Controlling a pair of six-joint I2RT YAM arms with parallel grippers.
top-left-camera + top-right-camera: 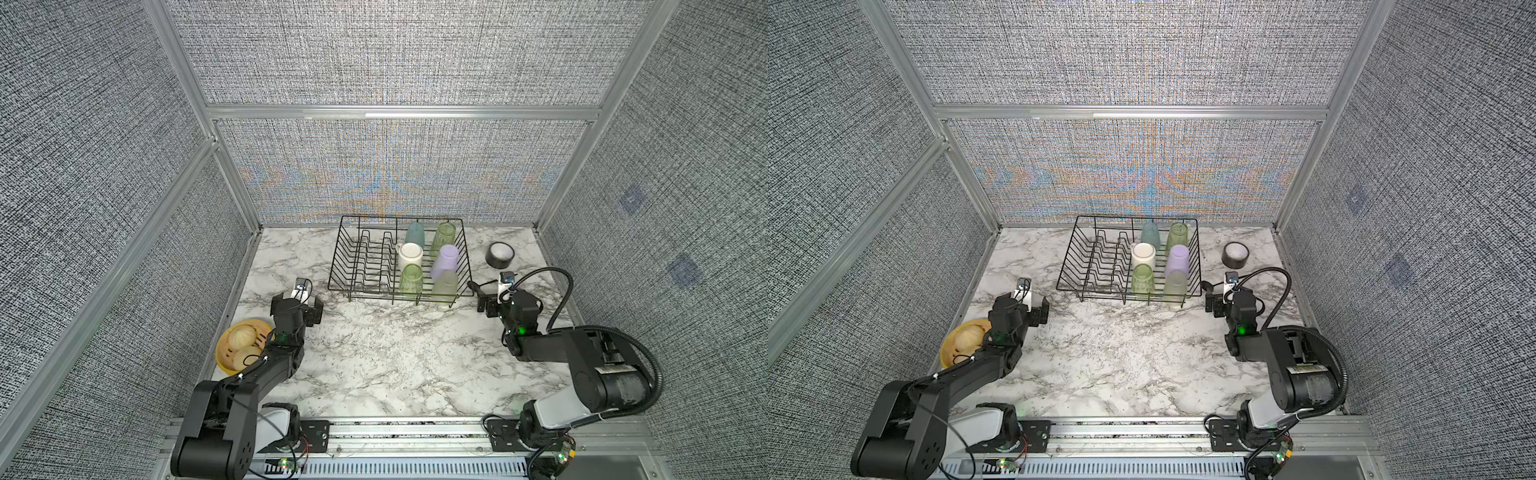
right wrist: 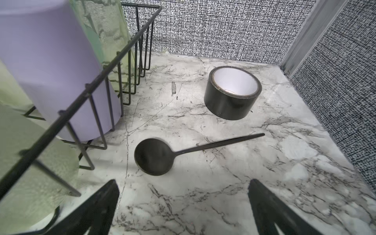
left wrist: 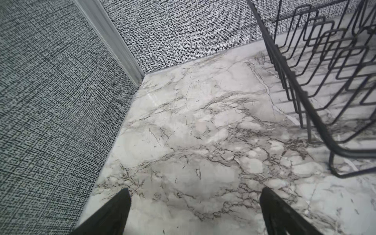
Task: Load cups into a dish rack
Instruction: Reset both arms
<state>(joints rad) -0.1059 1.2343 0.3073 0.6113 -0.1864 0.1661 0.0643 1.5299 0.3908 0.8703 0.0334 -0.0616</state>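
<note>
Six cups (image 1: 444,262) were seen in the rack (image 1: 336,252); the left gripper (image 3: 195,190) and right gripper (image 2: 183,181) were found with jaws spread wide, empty.

Fingers (image 2: 101,207): two black tips spread wide, only marble between them.
Bench (image 2: 223,183): white marble pattern with grey veins.
Spoon (image 2: 154,156): black, lying flat on the bench, with its round bowl near the dish rack and its handle pointing away.
Tape roll (image 2: 232,95): black with a white core, standing on its flat end beyond the spoon.
Dish rack (image 2: 91,89): black wire side.
Lilac cup (image 2: 50,67): inside the rack, against the wires.
Translucent green cup (image 2: 105,30): behind the lilac cup.
Pale yellow-green cup (image 2: 30,173): nearest, blurred.
</note>
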